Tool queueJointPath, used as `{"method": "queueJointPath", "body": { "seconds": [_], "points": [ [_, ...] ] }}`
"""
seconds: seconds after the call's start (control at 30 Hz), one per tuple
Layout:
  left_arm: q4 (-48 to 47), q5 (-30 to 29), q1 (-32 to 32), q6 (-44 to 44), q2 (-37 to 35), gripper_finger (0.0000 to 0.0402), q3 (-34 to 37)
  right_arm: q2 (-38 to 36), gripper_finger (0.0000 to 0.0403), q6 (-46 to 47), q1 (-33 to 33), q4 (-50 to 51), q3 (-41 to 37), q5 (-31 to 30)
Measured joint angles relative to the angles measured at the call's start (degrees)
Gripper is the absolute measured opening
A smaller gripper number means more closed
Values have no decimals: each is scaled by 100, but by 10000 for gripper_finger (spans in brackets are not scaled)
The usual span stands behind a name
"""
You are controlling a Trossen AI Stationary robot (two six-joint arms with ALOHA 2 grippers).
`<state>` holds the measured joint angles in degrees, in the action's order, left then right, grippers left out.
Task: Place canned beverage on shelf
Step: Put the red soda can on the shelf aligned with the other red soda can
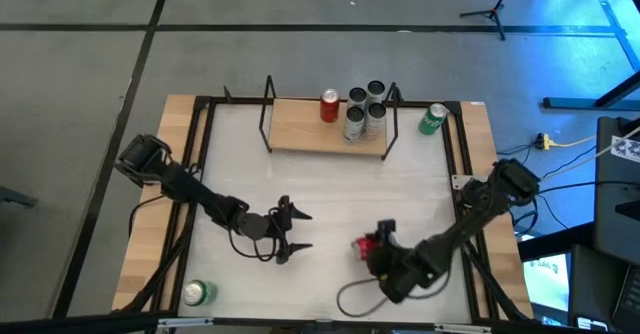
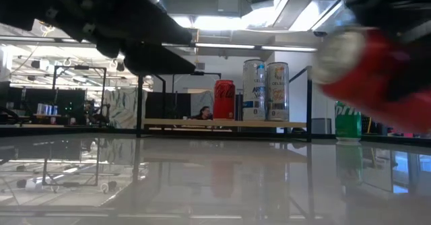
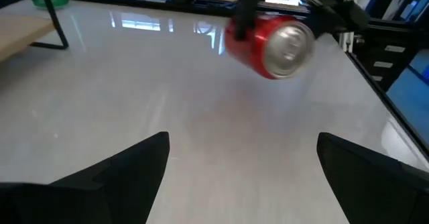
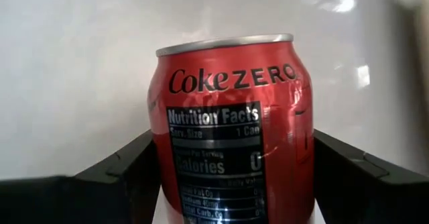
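Coke Zero can (image 4: pixel 231 130): between right gripper (image 1: pixel 372 246) jaws, gripped, lying sideways above surface (image 1: pixel 330 189)
Left gripper (image 1: pixel 296 230): jaws open, empty
Shelf (image 1: pixel 300 129): holds five upright cans

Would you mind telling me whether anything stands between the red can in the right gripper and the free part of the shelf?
Nothing visible does. The right gripper holds the red can over bare tabletop. On the shelf, the upright cans crowd the right part, leaving the left part free.
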<state>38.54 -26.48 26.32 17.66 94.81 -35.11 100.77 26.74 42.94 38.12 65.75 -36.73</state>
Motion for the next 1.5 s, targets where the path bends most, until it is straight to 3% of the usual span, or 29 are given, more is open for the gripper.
{"method": "queueJointPath", "body": {
  "seconds": [0.1, 0.2, 0.4, 0.63, 0.87, 1.17, 1.5],
  "points": [
    [75, -1, 12, 74, 140, 369, 0, -81, 293, -790, -371, -693, -150, -165],
    [135, -11, 12, 145, 239, 369, 0, -140, 293, -1571, -759, -1931, -427, 50],
    [121, -70, 39, 186, 242, 369, -2, -137, 293, -2650, -1579, -4774, -1401, 1222],
    [-56, -53, 47, 448, 242, 369, -2, -43, 302, -2871, -2291, -7955, -2389, 2572],
    [-173, -209, 5, 437, 242, 369, -2, 90, 297, -2868, -2632, -8869, -2735, 3124],
    [-348, -436, -32, 467, 242, 369, -2, 775, 297, -2874, -2621, -9866, -2727, 3165],
    [-582, -720, -35, 611, 242, 369, 1, 1254, 305, -2854, -2623, -9976, -2490, 3138]
  ]
}}
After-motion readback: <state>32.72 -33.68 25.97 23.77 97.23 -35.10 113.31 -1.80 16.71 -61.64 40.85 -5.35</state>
